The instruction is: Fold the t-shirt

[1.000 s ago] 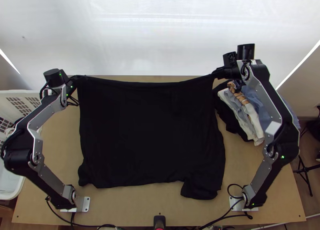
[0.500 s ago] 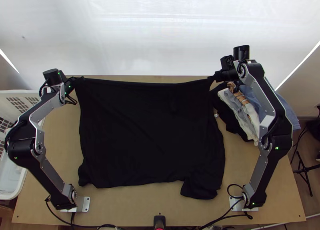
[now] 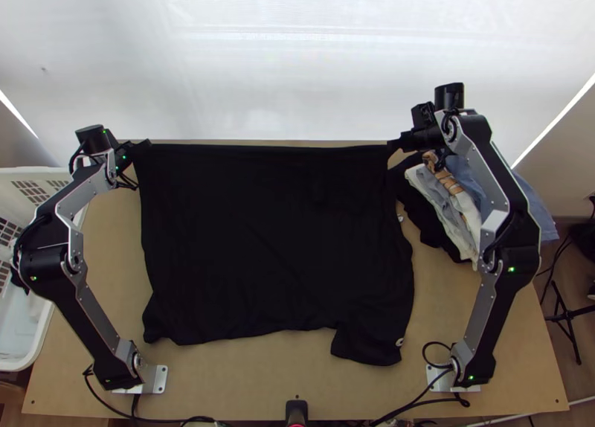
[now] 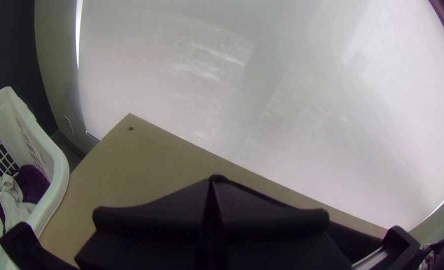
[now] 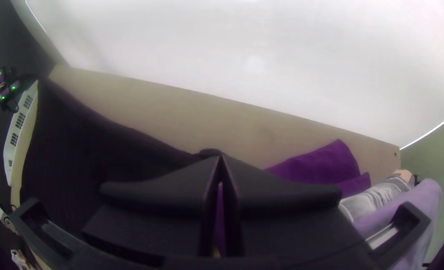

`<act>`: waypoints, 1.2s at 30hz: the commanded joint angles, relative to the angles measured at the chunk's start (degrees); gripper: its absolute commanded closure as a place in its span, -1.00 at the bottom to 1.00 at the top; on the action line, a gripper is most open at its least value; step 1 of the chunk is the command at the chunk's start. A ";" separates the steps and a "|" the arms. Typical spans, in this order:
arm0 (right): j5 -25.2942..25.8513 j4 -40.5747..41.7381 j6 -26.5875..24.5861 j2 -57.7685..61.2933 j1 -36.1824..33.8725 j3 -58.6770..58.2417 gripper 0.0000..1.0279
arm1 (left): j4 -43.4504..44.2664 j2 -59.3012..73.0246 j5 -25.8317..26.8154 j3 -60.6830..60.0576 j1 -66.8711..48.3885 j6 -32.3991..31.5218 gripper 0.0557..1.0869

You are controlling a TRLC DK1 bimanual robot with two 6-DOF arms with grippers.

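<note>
The left end effector (image 3: 145, 142) pinches the black t-shirt (image 3: 271, 241) by its far left corner; the right end effector (image 3: 394, 145) pinches the far right. Both should pull evenly, then fold it slowly toward the near side. The basket (image 4: 59, 167) is by the left edge, bare counter (image 3: 245, 375) is nearest, and the clothes pile (image 3: 451, 204) sits close on the right, so don't bump it.

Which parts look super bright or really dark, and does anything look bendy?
Top view: the white backdrop glows, while the black shirt is so dark its creases barely show. Left wrist view: pale streaks on the backdrop, dark corners. Right wrist view: dark corners too, a bright spot on the backdrop, and the backdrop's lit edge looks curved, from the fisheye camera.
</note>
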 commanded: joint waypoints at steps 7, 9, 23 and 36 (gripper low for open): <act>0.21 -4.62 1.03 6.30 1.05 11.94 0.94 | -2.04 2.72 -0.17 5.74 0.79 0.52 0.93; 0.30 -5.15 0.94 6.74 1.22 12.02 0.94 | -3.80 2.63 -0.17 6.18 0.79 0.61 0.93; 0.21 -24.22 -0.12 5.77 4.83 13.52 0.94 | -24.54 -11.78 2.90 -3.84 -4.74 8.95 0.93; 3.90 -35.03 -1.17 6.21 3.24 12.99 0.94 | -31.04 -14.86 4.93 -5.77 -1.67 14.40 0.93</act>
